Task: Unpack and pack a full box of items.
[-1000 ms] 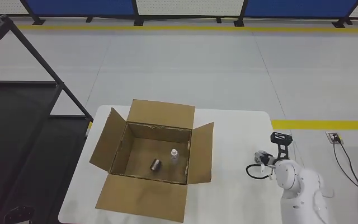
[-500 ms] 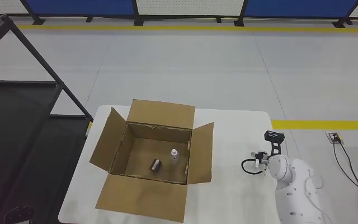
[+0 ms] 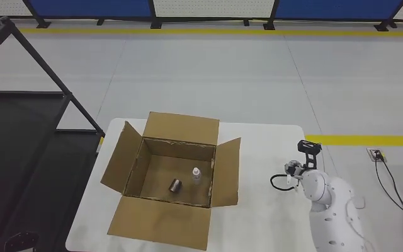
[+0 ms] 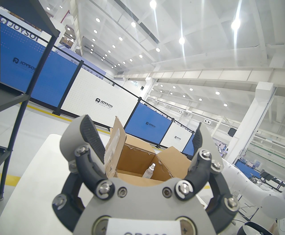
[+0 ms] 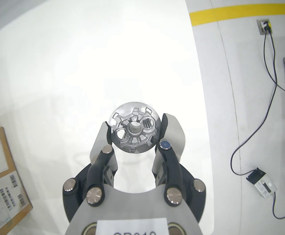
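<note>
An open cardboard box (image 3: 171,179) stands on the white table (image 3: 264,208), flaps spread. Inside it lie a dark metal cylinder (image 3: 174,185) and a small white spray bottle (image 3: 196,174), which the left wrist view also catches as the spray bottle (image 4: 149,170) in the box (image 4: 135,159). My right gripper (image 5: 135,131) hangs over the table's right part, shut on a round silver metal part (image 5: 134,136) with holes and notches. In the top view the right gripper (image 3: 293,169) is right of the box. My left gripper (image 4: 142,138) is open and empty, low beside the table facing the box.
A black metal rack (image 3: 38,126) stands left of the table. The table's right edge (image 5: 200,89) is close to the held part. Beyond it on the floor lie a yellow line (image 5: 236,13), a cable (image 5: 270,73) and a wall socket (image 3: 376,154).
The right arm has swung its gripper with the metal part toward the far side of the table and slightly left. The box and its contents have not moved.
</note>
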`<state>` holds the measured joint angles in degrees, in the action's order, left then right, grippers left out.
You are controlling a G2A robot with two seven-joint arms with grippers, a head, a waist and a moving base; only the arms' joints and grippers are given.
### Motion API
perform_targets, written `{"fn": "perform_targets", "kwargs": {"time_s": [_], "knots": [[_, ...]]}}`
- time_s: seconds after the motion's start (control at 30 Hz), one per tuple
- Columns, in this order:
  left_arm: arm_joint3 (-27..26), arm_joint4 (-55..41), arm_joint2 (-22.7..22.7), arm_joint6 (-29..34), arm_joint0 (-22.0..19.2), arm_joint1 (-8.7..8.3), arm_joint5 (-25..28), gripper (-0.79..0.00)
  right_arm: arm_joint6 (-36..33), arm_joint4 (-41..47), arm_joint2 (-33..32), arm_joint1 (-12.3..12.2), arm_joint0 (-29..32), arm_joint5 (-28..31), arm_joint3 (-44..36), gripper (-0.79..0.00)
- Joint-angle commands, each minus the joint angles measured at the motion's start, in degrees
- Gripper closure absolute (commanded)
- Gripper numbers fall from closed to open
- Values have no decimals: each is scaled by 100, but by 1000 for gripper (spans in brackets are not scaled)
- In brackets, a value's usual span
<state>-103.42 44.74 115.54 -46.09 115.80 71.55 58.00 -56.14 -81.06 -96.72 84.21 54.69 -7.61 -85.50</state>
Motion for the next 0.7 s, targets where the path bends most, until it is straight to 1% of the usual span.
{"fn": "perform_targets", "kwargs": {"time_s": [0.0, 0.17, 0.27, 0.37, 0.43, 0.5, 0.57, 0.67], "knots": [[0, 0, 0, 0, 0, 0, 0, -785, 56, 9, 127, 9, 178, -11, -650, 0], [0, 0, 0, 0, 0, 0, 0, -785, 201, -134, 729, 41, 582, 37, -2253, 0], [0, 0, 0, 0, 0, 0, 0, -785, 213, -316, 1276, 59, 694, 182, -3036, 0], [0, 0, 0, 0, 0, 0, 0, -785, 212, -501, 1890, 75, 692, 458, -3566, 0], [0, 0, 0, 0, 0, 0, 0, -785, 164, -704, 2328, 90, 592, 622, -3683, 0], [0, 0, 0, 0, 0, 0, 0, -785, 120, -671, 2747, 121, 412, 768, -3597, 0], [0, 0, 0, 0, 0, 0, 0, -785, -57, -599, 3201, 168, 81, 977, -3216, 0], [0, 0, 0, 0, 0, 0, 0, -785, -154, -479, 3791, 278, -519, 993, -2539, 0]]}}
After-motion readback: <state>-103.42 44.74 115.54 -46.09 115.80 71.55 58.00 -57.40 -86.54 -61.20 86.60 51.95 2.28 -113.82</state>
